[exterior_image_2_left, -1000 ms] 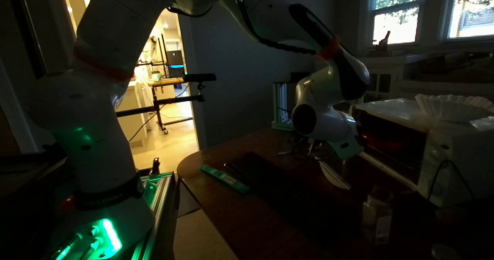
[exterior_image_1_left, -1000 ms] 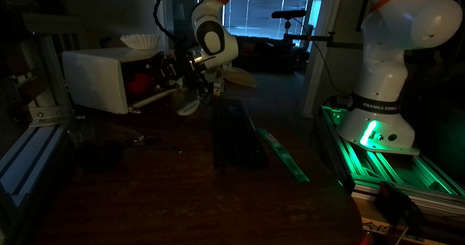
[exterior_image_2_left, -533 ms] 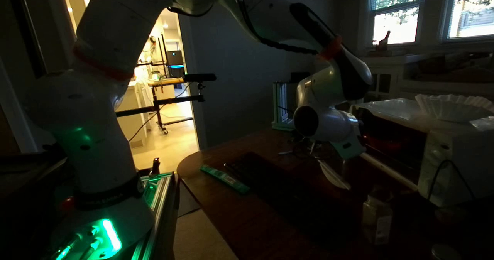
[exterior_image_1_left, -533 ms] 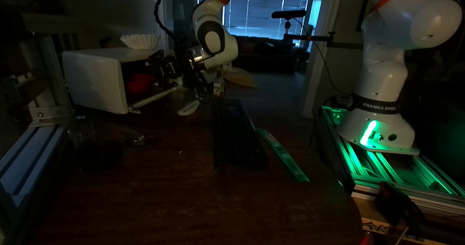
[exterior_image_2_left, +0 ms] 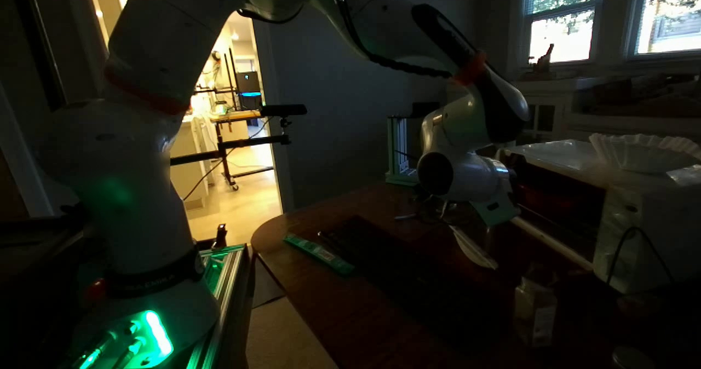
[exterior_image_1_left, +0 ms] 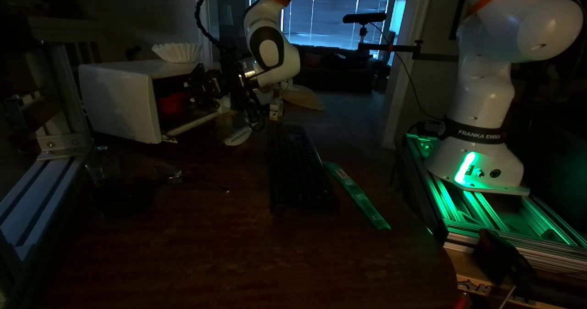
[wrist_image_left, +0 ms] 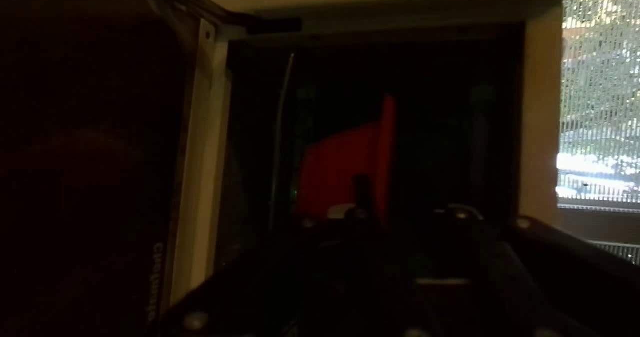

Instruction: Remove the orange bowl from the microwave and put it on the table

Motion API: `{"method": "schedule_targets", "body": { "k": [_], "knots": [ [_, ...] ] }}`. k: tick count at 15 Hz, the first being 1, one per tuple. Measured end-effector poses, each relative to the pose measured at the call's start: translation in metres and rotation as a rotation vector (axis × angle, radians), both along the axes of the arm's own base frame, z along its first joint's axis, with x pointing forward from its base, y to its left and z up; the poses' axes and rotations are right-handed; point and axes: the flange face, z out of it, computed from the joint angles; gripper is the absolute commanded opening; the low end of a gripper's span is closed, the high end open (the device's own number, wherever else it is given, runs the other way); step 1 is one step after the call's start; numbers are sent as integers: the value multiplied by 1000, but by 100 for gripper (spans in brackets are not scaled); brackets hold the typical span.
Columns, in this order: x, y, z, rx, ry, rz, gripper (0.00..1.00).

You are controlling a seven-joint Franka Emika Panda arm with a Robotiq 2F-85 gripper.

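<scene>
The orange bowl shows red inside the microwave's dark cavity in an exterior view [exterior_image_1_left: 174, 105], and faintly in an exterior view [exterior_image_2_left: 550, 196]. In the wrist view, which stands on its side, the bowl [wrist_image_left: 335, 172] has its rim upright in the picture. The microwave [exterior_image_1_left: 119, 102] is a white box with its cavity open toward the arm. My gripper [exterior_image_1_left: 195, 89] is at the cavity mouth. In the wrist view my gripper [wrist_image_left: 400, 197] is partly open, one finger in front of the bowl's wall, the other beyond the rim. Contact cannot be told. The brown table [exterior_image_1_left: 206, 254] lies in front.
A white paper filter [exterior_image_1_left: 178, 52] stands on the microwave. On the table lie a black keyboard [exterior_image_1_left: 300, 171] and a green packet [exterior_image_1_left: 357, 196]. A pale dish [exterior_image_2_left: 473, 247] leans below my wrist. A jar [exterior_image_2_left: 534, 311] stands near the microwave. A clear glass [exterior_image_1_left: 103, 167] stands left.
My wrist has shifted very slightly toward the microwave and the gripper has turned a little. The bowl's visible outline looks slightly different but it is still inside the cavity.
</scene>
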Motion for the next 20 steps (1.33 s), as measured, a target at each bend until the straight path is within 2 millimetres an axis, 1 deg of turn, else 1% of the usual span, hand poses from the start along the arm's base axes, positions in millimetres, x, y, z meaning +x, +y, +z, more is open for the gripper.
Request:
{"method": "schedule_targets", "body": {
  "k": [2,3,4,5,6,16,20],
  "knots": [
    [0,1,0,5,-1,2,25],
    [0,1,0,7,-1,2,20],
    [0,2,0,9,0,2,17],
    [0,2,0,11,1,2,11],
    [0,2,0,12,2,2,0],
    [-1,2,0,20,5,-1,1],
    [-10,-7,4,33,52,-21,1]
  ]
}}
